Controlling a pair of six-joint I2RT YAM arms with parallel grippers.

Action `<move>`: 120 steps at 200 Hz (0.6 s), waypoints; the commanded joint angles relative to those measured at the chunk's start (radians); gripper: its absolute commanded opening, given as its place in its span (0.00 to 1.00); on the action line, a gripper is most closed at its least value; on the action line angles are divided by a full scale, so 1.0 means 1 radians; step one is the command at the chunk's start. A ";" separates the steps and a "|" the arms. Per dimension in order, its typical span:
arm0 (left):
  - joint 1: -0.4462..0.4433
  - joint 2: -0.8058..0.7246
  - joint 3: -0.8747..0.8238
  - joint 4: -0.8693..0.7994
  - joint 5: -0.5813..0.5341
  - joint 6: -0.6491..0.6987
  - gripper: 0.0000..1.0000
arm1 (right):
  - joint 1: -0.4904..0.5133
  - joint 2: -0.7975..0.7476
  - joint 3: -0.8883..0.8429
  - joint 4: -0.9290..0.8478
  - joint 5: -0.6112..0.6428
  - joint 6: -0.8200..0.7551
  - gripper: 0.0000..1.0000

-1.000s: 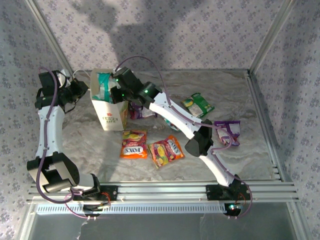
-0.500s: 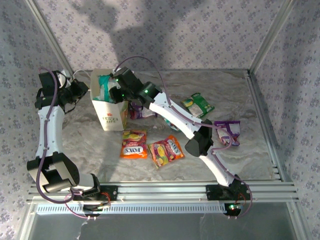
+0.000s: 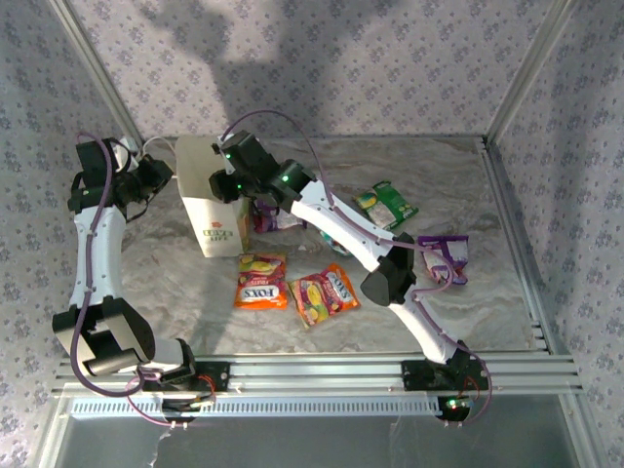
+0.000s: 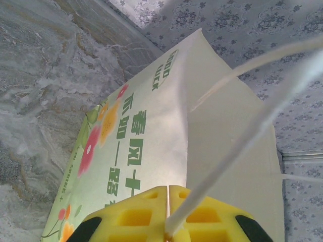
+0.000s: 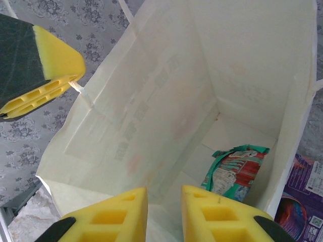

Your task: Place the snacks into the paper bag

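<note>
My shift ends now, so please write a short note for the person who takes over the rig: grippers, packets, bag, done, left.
Left gripper: shut on the bag's handle.
Right gripper: open, empty, over the bag's mouth.
Done: one teal packet lies in the bag.
Left: six on the table: two FOX'S packets, a green packet, a purple packet, one packet beside the bag, partly under the right arm, and a teal packet also under that arm.
</note>
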 commanded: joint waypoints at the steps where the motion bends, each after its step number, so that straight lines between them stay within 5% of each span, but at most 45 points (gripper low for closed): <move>1: 0.008 -0.018 0.032 -0.022 0.008 0.017 0.11 | 0.010 -0.063 0.033 -0.031 -0.039 -0.013 0.26; 120: 0.008 -0.011 0.069 -0.069 0.011 0.049 0.12 | 0.031 -0.155 0.025 -0.061 -0.074 -0.103 0.35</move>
